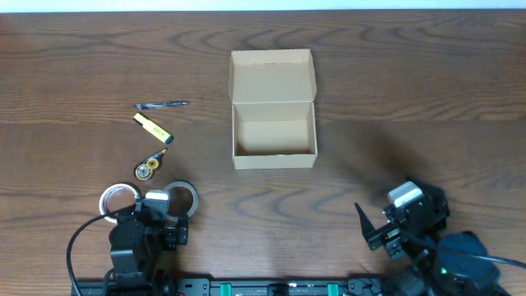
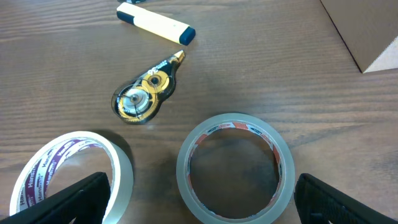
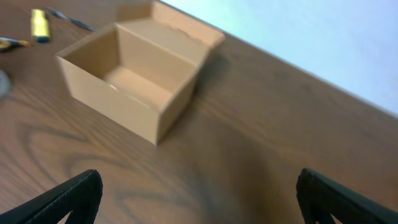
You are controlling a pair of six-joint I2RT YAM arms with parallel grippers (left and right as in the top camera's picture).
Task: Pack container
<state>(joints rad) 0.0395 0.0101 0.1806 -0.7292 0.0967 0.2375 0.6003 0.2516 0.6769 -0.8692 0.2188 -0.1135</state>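
Box open on table. Pen, highlighter, correction tape, white roll, clear roll lie left of it. Left claw and right claw spread, empty.

Dark wood tabletop before me.
Wavy grain runs across it; beyond its far edge I see a pale surface.

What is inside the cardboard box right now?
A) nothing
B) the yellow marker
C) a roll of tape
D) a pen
A: the container stands open and shows only its own bare floor, with the small things lying outside it on the table.
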